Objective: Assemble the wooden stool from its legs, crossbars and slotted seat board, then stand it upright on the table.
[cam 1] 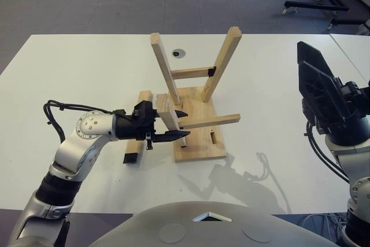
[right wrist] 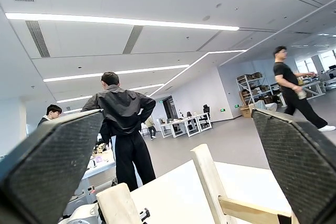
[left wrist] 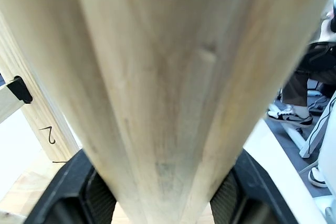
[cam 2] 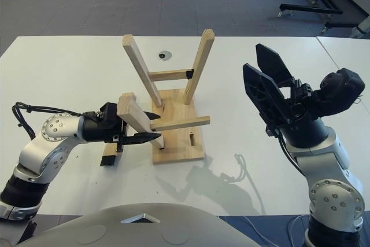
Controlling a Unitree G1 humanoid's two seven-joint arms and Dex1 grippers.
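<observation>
The slotted seat board (cam 1: 202, 141) lies flat on the white table. Two legs (cam 1: 166, 67) (cam 1: 222, 62) rise tilted from its far end, joined by a crossbar (cam 1: 189, 73). My left gripper (cam 1: 176, 124) is shut on a third leg (cam 1: 167, 111) at the board's near-left corner; a crossbar (cam 1: 211, 121) sticks out from that leg to the right. Up close in the left wrist view, this leg (left wrist: 157, 77) sits between the black fingers (left wrist: 100, 195). My right gripper (cam 2: 269, 85) hangs open above the table's right side, well clear of the stool, its fingers (right wrist: 47, 166) spread wide.
Another wooden piece (cam 1: 136, 140) with a black end lies on the table left of the board, under my left gripper. A round grommet (cam 1: 178, 53) sits in the table behind the legs. Black wheeled frames (cam 1: 315, 5) stand on the floor beyond.
</observation>
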